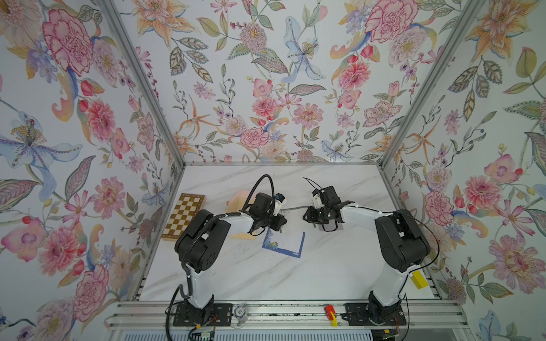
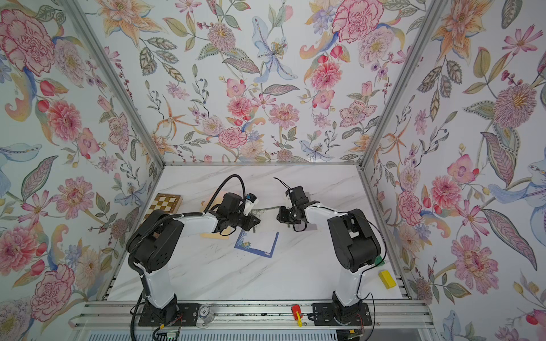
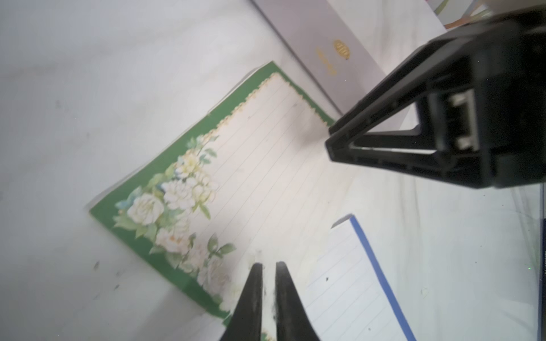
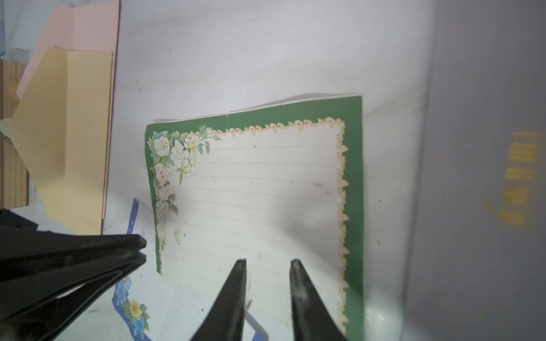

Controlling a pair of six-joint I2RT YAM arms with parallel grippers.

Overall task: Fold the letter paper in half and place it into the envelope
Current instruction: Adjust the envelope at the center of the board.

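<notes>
The letter paper (image 4: 257, 192) has a green edge, white flowers and lines. It lies flat and overlaps the blue-edged sheet (image 4: 130, 301). The yellow envelope (image 4: 71, 133), flap open, lies just beside that sheet.

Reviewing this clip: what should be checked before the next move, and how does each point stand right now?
1. Green-bordered letter paper folded: ok; a white lower layer peeks past one edge.
2. Fold layers flush: not ok.
3. Left gripper empty: ok; fingertips a slit apart.
4. Right gripper empty: ok; open above the paper.
5. Yellow envelope flap open: ok; it lies on a pink envelope.
6. Blue-bordered sheet clear of the letter: not ok; they seem to overlap.
</notes>
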